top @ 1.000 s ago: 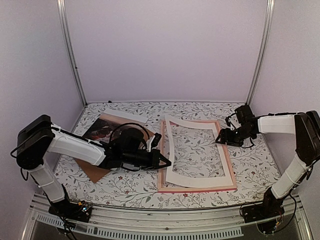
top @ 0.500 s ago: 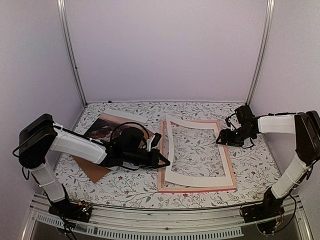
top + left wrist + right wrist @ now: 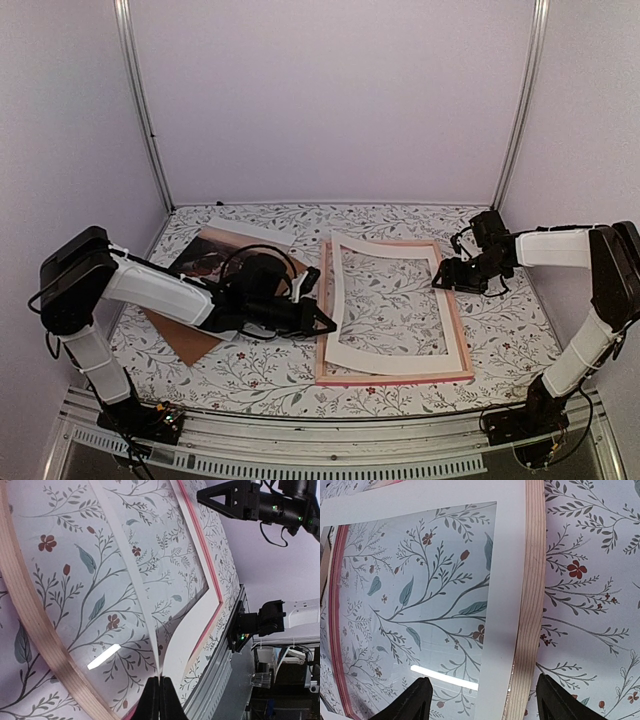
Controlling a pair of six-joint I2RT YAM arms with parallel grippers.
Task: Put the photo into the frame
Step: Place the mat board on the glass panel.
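Note:
The white mat board lies inside the pink frame at the table's middle. My left gripper is shut on the mat's left edge and holds that edge lifted and bowed; the left wrist view shows the shut gripper pinching the mat over the frame's glass. My right gripper is open, straddling the frame's right rail and the mat's border, with both fingertips apart from them. The dark photo lies at the back left, behind my left arm.
A brown backing board lies under the photo and my left arm. Metal posts stand at the back corners, and a rail runs along the near edge. The floral cloth covers the table.
My left gripper has drawn back slightly to the left with the mat's edge, which has come down a little. The right arm has not moved.

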